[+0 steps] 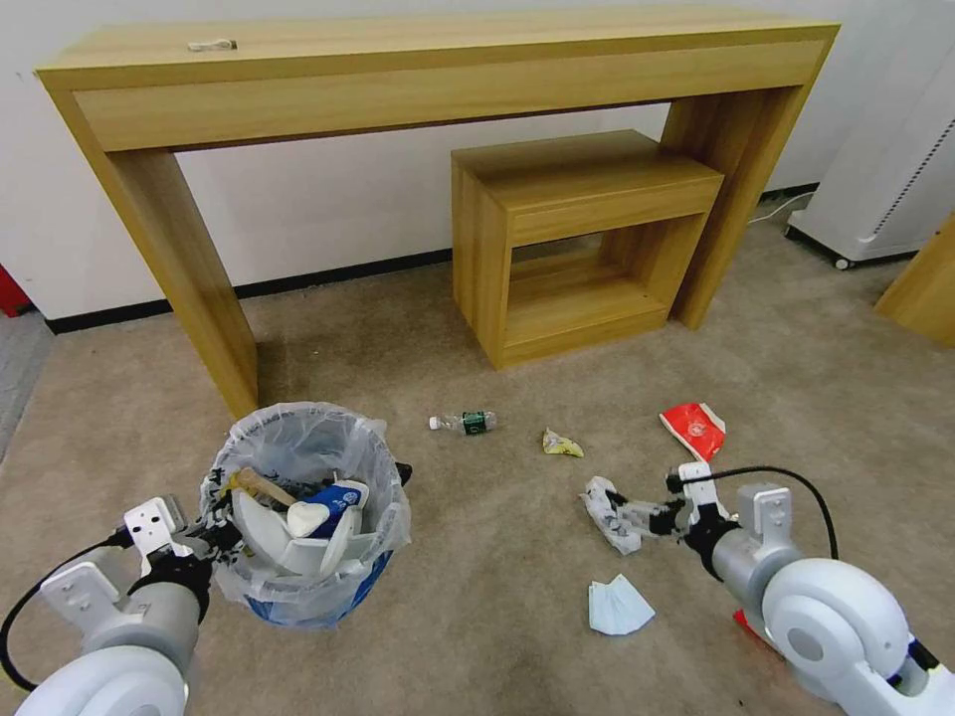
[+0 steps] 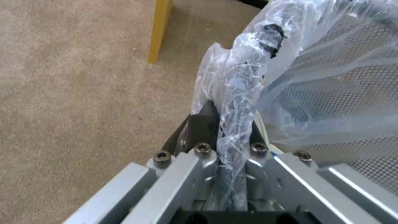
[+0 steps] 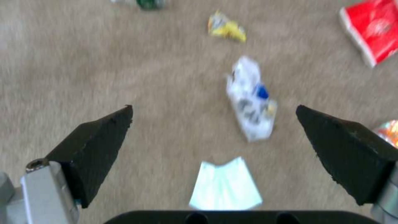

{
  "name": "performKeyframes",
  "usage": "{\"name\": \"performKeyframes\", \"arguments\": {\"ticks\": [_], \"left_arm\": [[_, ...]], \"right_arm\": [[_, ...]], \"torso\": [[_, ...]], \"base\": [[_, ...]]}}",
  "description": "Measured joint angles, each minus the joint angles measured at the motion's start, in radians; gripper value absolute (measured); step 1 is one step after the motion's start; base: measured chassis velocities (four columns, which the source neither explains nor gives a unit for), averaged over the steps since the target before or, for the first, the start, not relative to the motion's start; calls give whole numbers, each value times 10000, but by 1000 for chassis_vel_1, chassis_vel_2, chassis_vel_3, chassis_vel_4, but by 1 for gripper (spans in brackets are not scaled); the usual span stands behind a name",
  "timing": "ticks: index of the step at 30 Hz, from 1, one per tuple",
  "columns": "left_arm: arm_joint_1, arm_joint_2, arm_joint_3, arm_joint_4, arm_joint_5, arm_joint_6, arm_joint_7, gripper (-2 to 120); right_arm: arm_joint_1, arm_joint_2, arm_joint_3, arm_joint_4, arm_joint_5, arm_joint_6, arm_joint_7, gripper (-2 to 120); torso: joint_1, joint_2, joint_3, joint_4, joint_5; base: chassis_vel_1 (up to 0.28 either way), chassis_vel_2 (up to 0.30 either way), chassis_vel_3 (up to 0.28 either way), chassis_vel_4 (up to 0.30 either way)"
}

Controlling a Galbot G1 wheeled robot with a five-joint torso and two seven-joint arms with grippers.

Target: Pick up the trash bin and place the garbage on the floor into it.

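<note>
Right pincer [image 3: 215, 137], jaws spread, hovers over crumpled white wrapper [image 3: 252, 99]. Left pincer [image 2: 226, 133] pinches trash bin [image 1: 303, 517] liner rim. Centre the wrapper between jaws before closing.

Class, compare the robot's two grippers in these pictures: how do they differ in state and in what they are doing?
The left gripper is shut on the trash bin, pinching its bag-lined rim; the right gripper is open and holds nothing. The left one sits beside the bin, while the right one hangs above loose garbage, over the crumpled white wrapper and the pale-blue mask. Both have black fingers.
</note>
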Motion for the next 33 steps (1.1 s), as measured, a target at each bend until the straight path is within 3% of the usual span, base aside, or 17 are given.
{"name": "performKeyframes", "arguments": {"ticks": [7, 15, 23, 33], "left_arm": [[58, -66, 22, 48, 38, -21, 16, 1], [115, -11, -117, 49, 48, -38, 18, 1], [57, 13, -139, 193, 35, -56, 26, 1], [-8, 134, -139, 294, -5, -64, 56, 1]], "right_arm": [[378, 232, -1320, -607, -164, -74, 211, 100], [1192, 738, -2741, -2433, -338, -66, 907, 100], [1528, 849, -2921, -3525, -349, -42, 997, 100], [1958, 1339, -3184, -4444, -437, -27, 256, 98]], "torso": [[0, 1, 0, 0, -3], [0, 0, 1, 1, 0], [0, 0, 1, 1, -1], [0, 0, 1, 1, -1]], "base": [[0, 0, 0, 0], [0, 0, 0, 0], [0, 0, 0, 0], [0, 0, 0, 0]]}}
